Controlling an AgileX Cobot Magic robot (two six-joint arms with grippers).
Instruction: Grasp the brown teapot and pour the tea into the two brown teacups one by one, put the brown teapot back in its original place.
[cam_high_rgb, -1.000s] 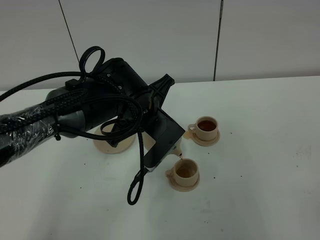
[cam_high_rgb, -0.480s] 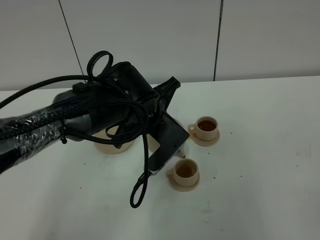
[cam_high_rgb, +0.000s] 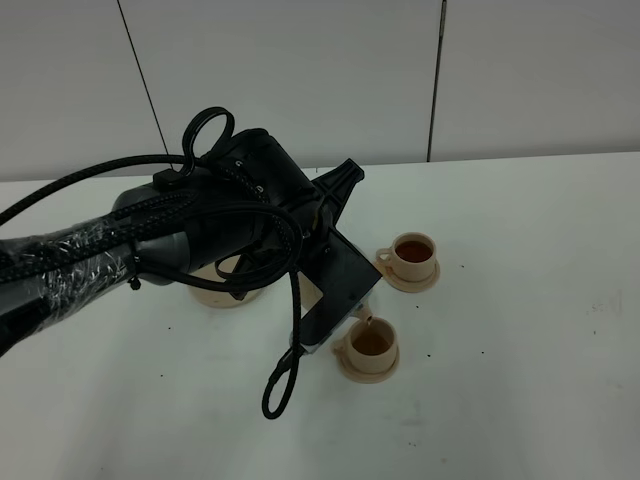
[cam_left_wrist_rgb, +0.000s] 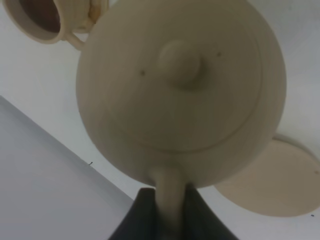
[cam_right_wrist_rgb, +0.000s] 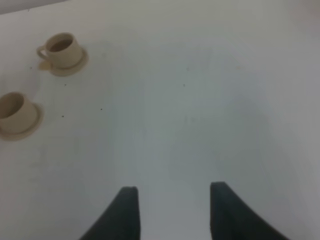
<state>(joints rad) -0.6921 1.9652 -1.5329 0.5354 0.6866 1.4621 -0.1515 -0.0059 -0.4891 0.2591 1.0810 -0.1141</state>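
Teapot (cam_left_wrist_rgb: 180, 95) hangs tilted over the near teacup (cam_high_rgb: 372, 345), left fingers (cam_left_wrist_rgb: 132, 225) clamped on its handle (cam_left_wrist_rgb: 167, 195). Right fingers (cam_right_wrist_rgb: 127, 210) stand apart, empty. Risk: excess tilt overfills the teacup onto the desk (cam_high_rgb: 520, 400); the lid (cam_left_wrist_rgb: 180, 60) may slip off.

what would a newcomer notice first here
The bulky black arm fills the left of the high view, with the left gripper shut on the teapot handle and the pot tipped over the near cup. Just beyond, the far cup already holds dark tea. The wide saucer peeks out from under the arm.
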